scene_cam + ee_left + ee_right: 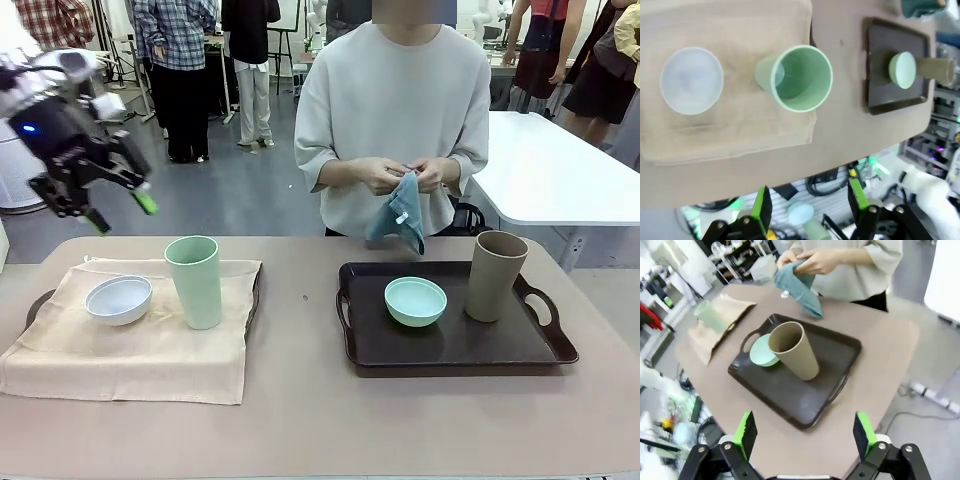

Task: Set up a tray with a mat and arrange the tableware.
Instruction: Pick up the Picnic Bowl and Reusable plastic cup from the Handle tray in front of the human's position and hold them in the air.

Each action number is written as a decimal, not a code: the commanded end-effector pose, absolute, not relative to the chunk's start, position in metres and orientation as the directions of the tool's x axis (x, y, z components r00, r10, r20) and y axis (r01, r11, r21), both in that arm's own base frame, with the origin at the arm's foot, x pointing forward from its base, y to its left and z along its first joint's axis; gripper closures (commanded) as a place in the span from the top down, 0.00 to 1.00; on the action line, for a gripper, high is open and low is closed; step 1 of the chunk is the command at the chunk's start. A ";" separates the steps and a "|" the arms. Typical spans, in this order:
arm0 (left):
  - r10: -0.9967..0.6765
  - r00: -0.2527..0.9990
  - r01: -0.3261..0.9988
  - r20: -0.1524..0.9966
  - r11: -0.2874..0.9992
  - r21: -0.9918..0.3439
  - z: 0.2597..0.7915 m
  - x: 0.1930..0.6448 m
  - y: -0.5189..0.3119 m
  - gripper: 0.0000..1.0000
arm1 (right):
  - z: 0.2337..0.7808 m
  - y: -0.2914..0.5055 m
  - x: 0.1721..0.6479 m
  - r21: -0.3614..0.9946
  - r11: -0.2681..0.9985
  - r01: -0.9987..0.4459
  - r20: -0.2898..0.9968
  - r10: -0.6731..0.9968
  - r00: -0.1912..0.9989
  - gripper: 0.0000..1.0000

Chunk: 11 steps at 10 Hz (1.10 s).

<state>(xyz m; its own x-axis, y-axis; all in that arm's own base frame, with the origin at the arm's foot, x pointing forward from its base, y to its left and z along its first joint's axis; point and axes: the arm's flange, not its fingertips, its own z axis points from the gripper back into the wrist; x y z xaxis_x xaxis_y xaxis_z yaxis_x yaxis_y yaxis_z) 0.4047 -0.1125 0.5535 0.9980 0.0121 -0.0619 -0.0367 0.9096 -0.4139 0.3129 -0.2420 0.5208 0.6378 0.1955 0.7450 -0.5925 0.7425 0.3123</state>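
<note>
The left tool [123,212] hangs in the air above the far left corner of the tabletop [300,400], jaws apart and holding nothing. Below and in front of it lies the mat [150,350], spread over the left tray [35,305]. On the mat stand the white bowl [118,299] and, just beside it toward the middle, the upright green cup [194,281]. Both are well apart from the tool. In the left wrist view the left tool [809,200] looks down on the white bowl [691,80] and into the green cup [797,77], with the mat [740,130] under them.

The right tool [804,432] is wide open and empty, off the tabletop's corner. Ahead of it, well apart, sits the right tray [805,395] with the brown cup [795,356] upright on it and the mint bowl [760,352] beyond the cup. In the front view the mint bowl [415,301] sits mid-tray and the brown cup [495,276] stands just beside it, on the bare right tray [450,345].

At the far side a person holds a teal cloth [400,215] in both hands [380,175] above the tabletop's edge.
</note>
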 end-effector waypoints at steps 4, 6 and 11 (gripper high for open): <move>-0.052 0.999 0.049 -0.007 0.977 -0.206 0.539 0.396 -0.234 0.80 | 0.496 -0.224 0.313 0.276 0.629 -0.726 0.605 0.474 0.640 1.00; -0.051 0.999 0.050 -0.001 0.980 -0.190 0.524 0.393 -0.264 0.80 | 0.497 -0.229 0.315 0.274 0.627 -0.729 0.585 0.493 0.644 1.00; -0.084 0.996 0.080 -0.012 0.973 -0.217 0.526 0.384 -0.256 0.80 | 0.490 -0.221 0.311 0.282 0.640 -0.715 0.592 0.470 0.654 1.00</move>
